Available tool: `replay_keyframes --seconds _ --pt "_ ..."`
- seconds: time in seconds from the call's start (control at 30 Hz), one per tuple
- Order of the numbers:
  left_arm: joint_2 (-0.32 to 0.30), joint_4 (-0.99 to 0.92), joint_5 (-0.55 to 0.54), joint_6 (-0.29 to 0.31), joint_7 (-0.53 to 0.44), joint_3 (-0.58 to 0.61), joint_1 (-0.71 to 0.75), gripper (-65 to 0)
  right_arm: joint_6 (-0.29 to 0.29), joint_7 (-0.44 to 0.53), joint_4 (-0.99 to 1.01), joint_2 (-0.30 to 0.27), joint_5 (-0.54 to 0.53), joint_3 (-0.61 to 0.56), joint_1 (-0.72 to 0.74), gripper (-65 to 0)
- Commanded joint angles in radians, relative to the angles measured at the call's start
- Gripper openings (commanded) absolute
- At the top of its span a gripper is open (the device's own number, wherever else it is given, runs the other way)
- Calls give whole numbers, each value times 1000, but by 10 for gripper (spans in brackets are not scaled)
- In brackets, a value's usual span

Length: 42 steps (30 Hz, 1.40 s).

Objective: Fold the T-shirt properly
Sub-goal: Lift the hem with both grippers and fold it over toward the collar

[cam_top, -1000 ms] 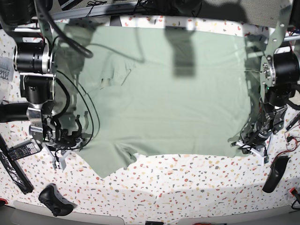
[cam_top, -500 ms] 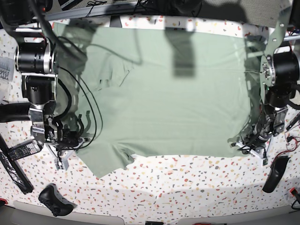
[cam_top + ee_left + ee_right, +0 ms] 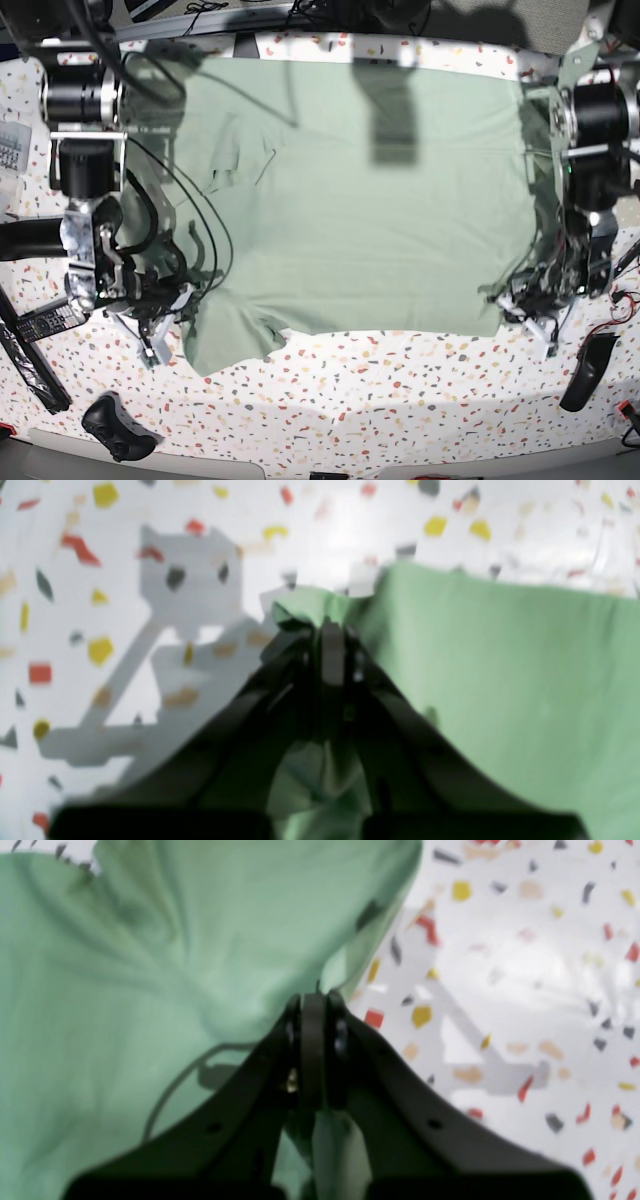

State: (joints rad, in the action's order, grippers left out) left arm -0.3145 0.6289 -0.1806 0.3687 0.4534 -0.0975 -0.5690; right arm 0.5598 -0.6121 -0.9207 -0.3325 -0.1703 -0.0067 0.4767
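Observation:
The pale sage-green T-shirt lies spread flat over most of the speckled table, with its collar toward the left and a short sleeve at the near left. My right gripper is at the shirt's near left edge. In the right wrist view it is shut on a pinch of the shirt's fabric. My left gripper is at the near right corner. In the left wrist view it is shut on the bunched shirt edge.
A remote control and a long black strip lie at the near left. A black game controller sits near the front edge. A black object lies at the near right. Cables trail over the shirt's left part.
Both arms have shifted, and my right gripper has closed on the shirt. The near left sleeve has drawn in and bunched a little.

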Motion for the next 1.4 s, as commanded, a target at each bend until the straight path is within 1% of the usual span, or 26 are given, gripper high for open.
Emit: replay_keyframes --seconds 0.0,0.1,0.2,0.37,0.43,0.6,0.73,0.87,0.97,1.07,1.13,1.17,1.2,1.27,1.3,1.33,1.37 --pt "-21 56 -27 4 -11 -1 -7 -650 6 8 -56 -11 -43 6 6 -650" --pt "-50 195 -99 6 3 -1 92 -650 6 2 -185 -11 -98 28 -87 -650" --pt "-92 353 -177 6 32 -1 188 -650 6 -4 -324 -11 -103 66 -183 -650" --pt "-165 613 -296 6 101 -1 322 -650 6 -47 -538 -11 -103 156 -322 -650" --pt "-185 702 -318 6 127 -1 370 -650 6 -55 -612 -11 -103 198 -371 -650" --pt "-220 875 -318 6 174 -1 470 -650 20 -75 -760 -11 -103 301 -472 -650" --pt "-235 952 -317 6 222 -19 526 -650 53 -100 -824 -11 -103 379 -531 -650" --pt "-235 962 -318 6 260 -57 562 -650 87 -119 -833 -11 -103 432 -571 -650" --pt "-235 962 -318 6 315 -80 584 -650 91 -123 -833 -11 -103 444 -603 -650" --pt "-235 962 -318 6 324 -85 608 -650 91 -124 -833 -11 -111 443 -631 -650" --pt "-234 962 -319 6 322 -85 622 -650 91 -154 -833 -11 -139 443 -640 -650" --pt "-234 962 -318 6 321 -85 627 -650 91 -185 -833 -11 -155 443 -640 -650" --pt "-235 962 -318 6 320 -85 632 -650 91 -220 -833 -11 -170 443 -640 -634" --pt "-234 962 -318 6 321 -85 636 -650 91 -257 -833 -11 -182 443 -640 -474" --pt "-234 962 -318 6 320 -85 637 -650 91 -261 -833 -11 -182 443 -640 -407" --pt "-234 962 -319 6 320 -85 636 -650 91 -259 -833 -11 -182 443 -640 -356" --pt "-234 962 -319 6 316 -85 636 -650 91 -246 -833 -12 -181 443 -637 -323"
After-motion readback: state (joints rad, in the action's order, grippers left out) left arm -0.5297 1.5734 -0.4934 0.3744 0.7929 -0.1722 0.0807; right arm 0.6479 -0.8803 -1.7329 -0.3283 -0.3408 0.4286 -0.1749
